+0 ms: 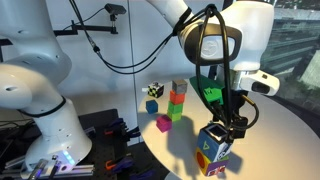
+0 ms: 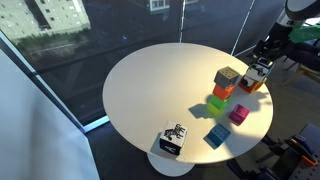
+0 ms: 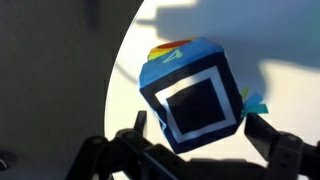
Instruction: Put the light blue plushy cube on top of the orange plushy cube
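The light blue plushy cube (image 3: 192, 95) shows its white-framed black face in the wrist view, tilted, between my spread fingers. The orange plushy cube (image 3: 170, 50) peeks out from under its far edge. In an exterior view the light blue cube (image 1: 210, 142) sits on the orange cube (image 1: 222, 162) near the table's front edge. My gripper (image 1: 234, 127) is just above them, its fingers (image 3: 200, 128) open with small gaps on both sides of the blue cube. In an exterior view the gripper (image 2: 262, 68) hides only the top of the blue cube.
On the round white table (image 2: 150, 80) stands a stack of small blocks, grey (image 2: 228, 76) on red (image 2: 223, 90) on green (image 2: 216, 103). A magenta block (image 2: 239, 114), a blue block (image 2: 216, 136) and a black-and-white patterned cube (image 2: 172, 141) lie nearby.
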Robot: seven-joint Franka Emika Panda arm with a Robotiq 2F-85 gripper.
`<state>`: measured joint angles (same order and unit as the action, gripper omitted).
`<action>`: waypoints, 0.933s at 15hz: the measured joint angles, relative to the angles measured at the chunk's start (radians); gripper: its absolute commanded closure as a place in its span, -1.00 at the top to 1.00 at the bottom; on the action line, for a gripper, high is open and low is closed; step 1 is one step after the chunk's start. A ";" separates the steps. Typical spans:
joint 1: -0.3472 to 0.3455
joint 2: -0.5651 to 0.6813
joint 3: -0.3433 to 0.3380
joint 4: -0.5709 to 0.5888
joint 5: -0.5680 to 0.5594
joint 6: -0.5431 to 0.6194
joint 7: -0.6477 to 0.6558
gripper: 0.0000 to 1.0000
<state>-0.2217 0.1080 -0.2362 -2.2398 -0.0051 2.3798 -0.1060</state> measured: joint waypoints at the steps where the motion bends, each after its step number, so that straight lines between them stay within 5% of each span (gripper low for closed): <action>1: 0.000 -0.003 0.000 0.000 0.000 0.000 0.000 1.00; 14: 0.003 -0.126 0.016 0.006 -0.009 -0.184 -0.062 1.00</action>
<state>-0.2182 -0.0178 -0.2200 -2.2339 -0.0141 2.1955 -0.1679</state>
